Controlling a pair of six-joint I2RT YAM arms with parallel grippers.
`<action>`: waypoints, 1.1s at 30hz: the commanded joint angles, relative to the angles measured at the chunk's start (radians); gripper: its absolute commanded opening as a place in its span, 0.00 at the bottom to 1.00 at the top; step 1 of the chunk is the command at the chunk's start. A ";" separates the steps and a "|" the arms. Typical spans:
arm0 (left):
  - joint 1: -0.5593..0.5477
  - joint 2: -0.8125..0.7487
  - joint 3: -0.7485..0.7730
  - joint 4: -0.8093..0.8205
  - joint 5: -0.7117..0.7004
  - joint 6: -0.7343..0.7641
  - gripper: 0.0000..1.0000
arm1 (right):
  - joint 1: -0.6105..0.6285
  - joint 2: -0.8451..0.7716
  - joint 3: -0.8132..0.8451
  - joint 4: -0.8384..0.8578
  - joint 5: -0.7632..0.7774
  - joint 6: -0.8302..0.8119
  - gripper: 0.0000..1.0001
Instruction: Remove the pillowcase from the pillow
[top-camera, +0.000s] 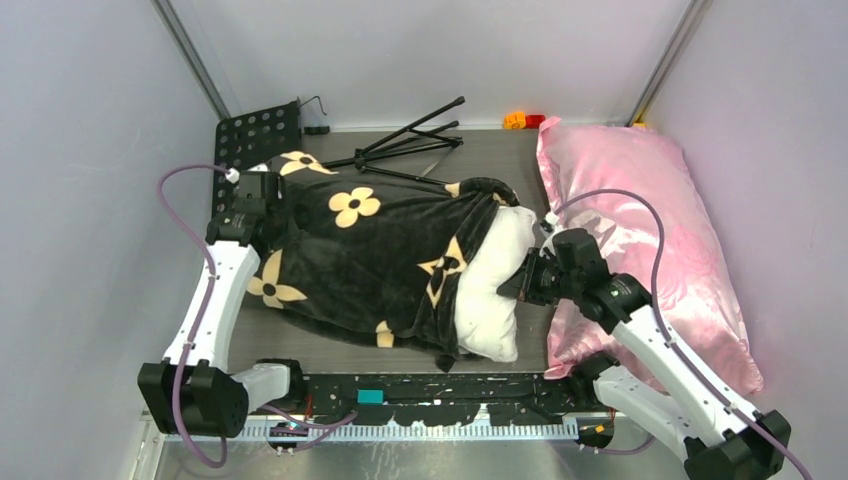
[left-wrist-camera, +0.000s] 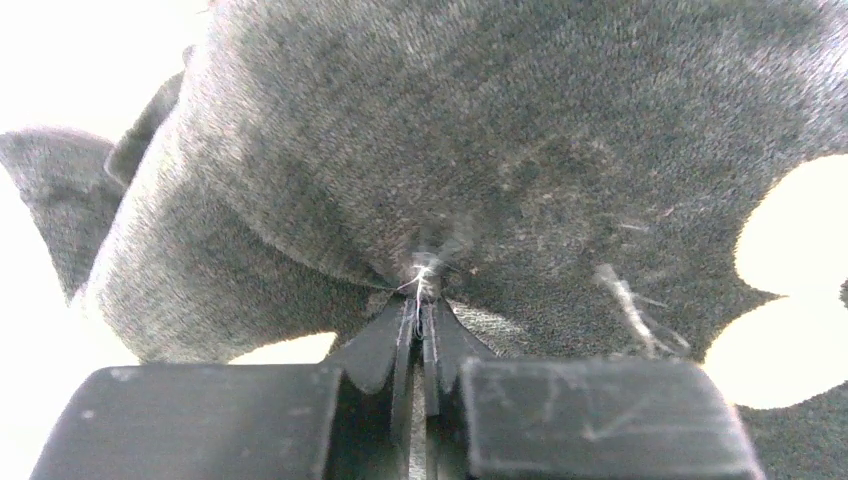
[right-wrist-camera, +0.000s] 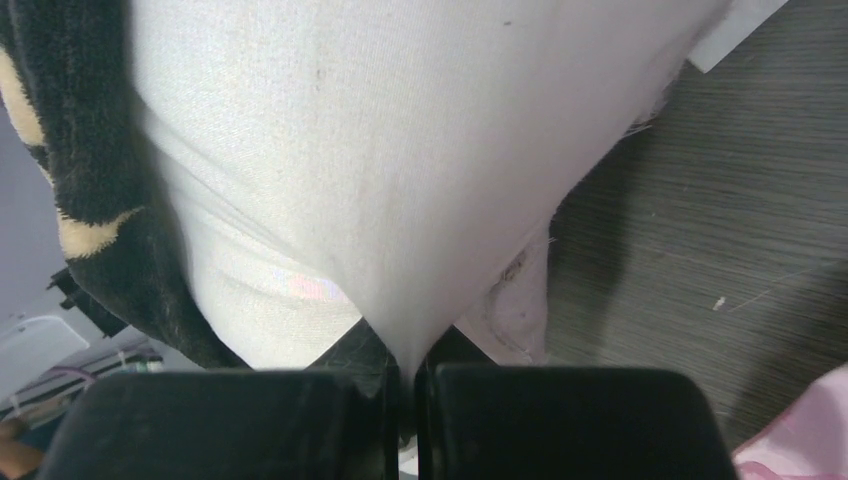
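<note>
Mid-frame, most of pillow (top-camera: 495, 295) inside pillowcase (top-camera: 350, 250), white end poking out on the right. Clamped on pillowcase plush at centre-left: left gripper (left-wrist-camera: 420, 300). Pinched on exposed pillow fabric: right gripper (right-wrist-camera: 405, 365).

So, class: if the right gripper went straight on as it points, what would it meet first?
The white pillow: the right gripper pinches it now; the black pillowcase probably lies behind.

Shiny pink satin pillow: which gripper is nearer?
Right. The right gripper pinches the white stuffed pillow close beside the shiny pink satin pillow. The left gripper pinches the black plush flowered pillowcase at its opposite, far-left end.
</note>
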 joint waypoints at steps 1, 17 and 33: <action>0.060 0.010 0.084 0.082 0.013 0.006 0.03 | -0.006 -0.129 0.079 -0.079 0.304 0.011 0.00; 0.353 0.005 0.200 0.074 -0.166 0.050 0.00 | -0.009 -0.228 0.486 -0.368 1.149 -0.164 0.00; 0.350 -0.037 0.169 0.092 0.133 0.027 0.00 | -0.010 -0.292 0.443 -0.192 0.819 -0.194 0.00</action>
